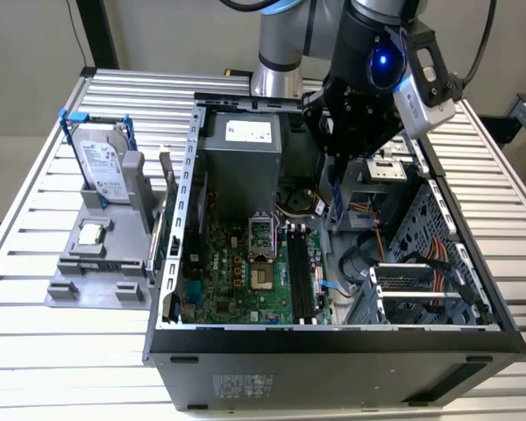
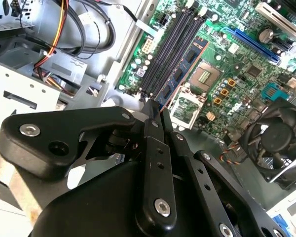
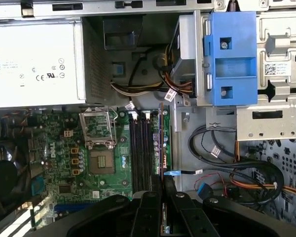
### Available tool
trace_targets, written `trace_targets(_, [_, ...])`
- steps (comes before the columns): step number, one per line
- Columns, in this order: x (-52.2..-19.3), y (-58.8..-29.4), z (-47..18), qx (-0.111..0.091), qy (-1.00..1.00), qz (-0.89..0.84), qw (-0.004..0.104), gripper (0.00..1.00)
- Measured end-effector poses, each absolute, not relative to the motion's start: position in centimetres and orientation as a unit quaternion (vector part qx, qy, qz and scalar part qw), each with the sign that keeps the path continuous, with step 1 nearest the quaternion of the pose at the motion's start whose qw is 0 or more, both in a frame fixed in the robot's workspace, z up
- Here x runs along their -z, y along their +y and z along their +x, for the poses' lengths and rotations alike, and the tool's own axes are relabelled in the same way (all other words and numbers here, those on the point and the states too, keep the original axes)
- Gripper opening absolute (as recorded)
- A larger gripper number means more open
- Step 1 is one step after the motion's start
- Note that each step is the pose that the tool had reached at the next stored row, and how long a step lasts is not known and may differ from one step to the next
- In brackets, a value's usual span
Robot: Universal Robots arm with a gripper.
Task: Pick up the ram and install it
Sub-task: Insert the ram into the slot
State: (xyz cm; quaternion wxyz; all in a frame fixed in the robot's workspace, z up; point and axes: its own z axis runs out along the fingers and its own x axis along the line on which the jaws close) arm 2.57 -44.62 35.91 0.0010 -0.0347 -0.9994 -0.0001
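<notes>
My gripper (image 1: 336, 175) hangs inside the open computer case (image 1: 184, 175), shut on the ram (image 1: 337, 200). The ram is a thin dark blue stick held on edge, pointing down from the fingertips. In the second wrist view the gripper (image 2: 155, 106) pinches the middle of the ram (image 2: 185, 69), whose black chips face the camera. Edge-on in the first wrist view, the ram (image 3: 161, 143) runs out from the gripper (image 3: 163, 180) beside the black memory slots (image 3: 139, 148). It hovers above the motherboard, just off the slots (image 1: 302, 272) toward the exterior view's right.
A grey holder (image 1: 96, 263) left of the case carries a silver hard drive (image 1: 101, 167) and a square processor chip (image 1: 89, 232). Inside are the power supply (image 1: 245, 140), an open processor socket (image 1: 261, 263), a fan (image 2: 274, 138), a blue drive bracket (image 3: 232, 59) and loose cables (image 3: 246, 177).
</notes>
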Motion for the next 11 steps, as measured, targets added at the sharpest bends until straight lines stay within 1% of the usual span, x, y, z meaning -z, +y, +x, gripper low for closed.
trace_targets(11, [-35.49,-44.63,2.65,-0.001,-0.999,-0.036,0.001,0.0])
